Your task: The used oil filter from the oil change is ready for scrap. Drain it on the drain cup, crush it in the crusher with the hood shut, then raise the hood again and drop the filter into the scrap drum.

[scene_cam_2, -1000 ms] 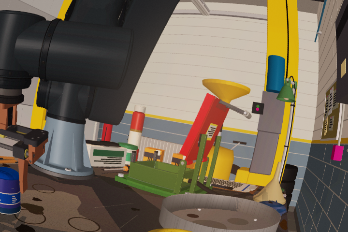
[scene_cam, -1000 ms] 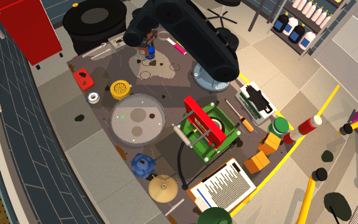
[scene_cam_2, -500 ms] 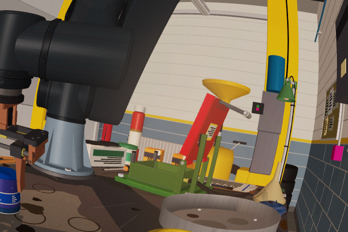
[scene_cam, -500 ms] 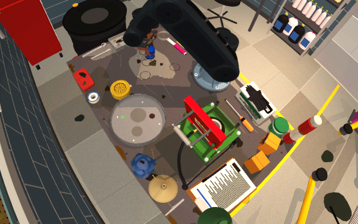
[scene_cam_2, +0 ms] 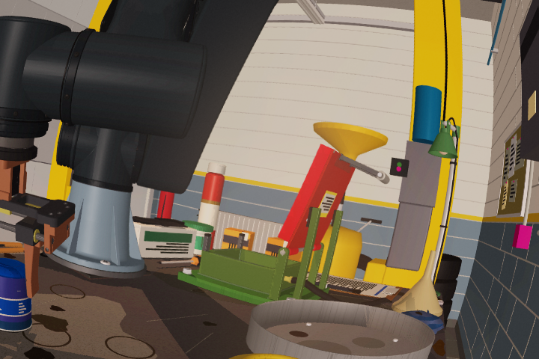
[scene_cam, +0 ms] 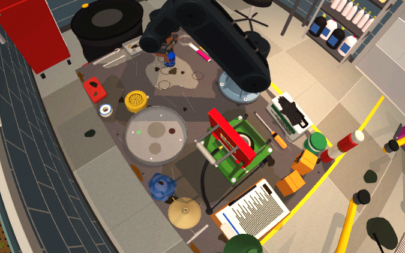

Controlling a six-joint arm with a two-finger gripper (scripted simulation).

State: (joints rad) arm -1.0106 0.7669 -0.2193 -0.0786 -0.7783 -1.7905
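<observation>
My gripper (scene_cam_2: 5,271) is closed around the blue oil filter (scene_cam_2: 6,294), which stands upright on the stained mat at the far end of the bench (scene_cam: 169,59). The yellow drain cup (scene_cam: 136,100) with its mesh top sits on the mat to the filter's left, next to the round grey pan (scene_cam: 155,134). The green crusher (scene_cam: 235,146) stands mid-bench with its red hood (scene_cam: 230,137) raised. The black scrap drum (scene_cam: 109,25) stands off the bench's far corner.
A red can (scene_cam: 94,89) and a tape roll (scene_cam: 105,110) lie left of the drain cup. A screwdriver (scene_cam: 271,132), glove box (scene_cam: 288,118), orange boxes (scene_cam: 298,171) and a clipboard (scene_cam: 251,212) crowd the crusher's right side.
</observation>
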